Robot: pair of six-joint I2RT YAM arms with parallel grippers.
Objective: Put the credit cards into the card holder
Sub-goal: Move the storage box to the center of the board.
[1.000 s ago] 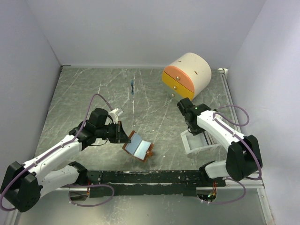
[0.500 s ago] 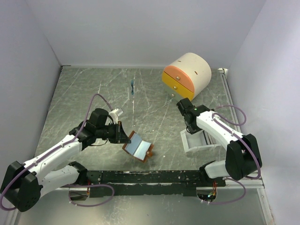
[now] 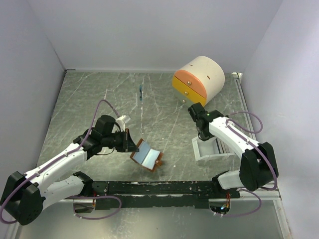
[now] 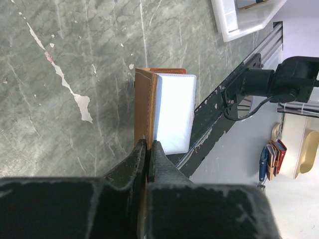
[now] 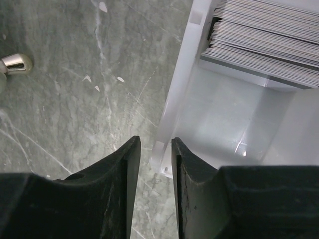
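Note:
The card holder (image 3: 147,156) is a brown wallet lying open near the table's front middle, its pale inner pocket (image 4: 174,112) facing up. My left gripper (image 3: 130,145) is shut on its raised brown flap (image 4: 145,99), with the leather pinched between the fingertips (image 4: 148,144). The credit cards (image 5: 264,40) are a grey stack inside the white tray (image 5: 219,114). My right gripper (image 5: 153,143) points down over the tray's back-left corner. Its jaws stand a little apart, with the tray's corner wall showing in the gap. In the top view the cards show beside the right gripper (image 3: 203,136).
The white tray (image 3: 215,152) sits at the front right. A cream-and-orange drawer box (image 3: 199,79) stands at the back right, and one of its metal knobs shows in my right wrist view. A small blue item (image 3: 141,92) lies at the back. A black rail (image 3: 159,188) runs along the near edge.
The right arm has shifted slightly over the tray's corner. The left arm and the wallet have not moved.

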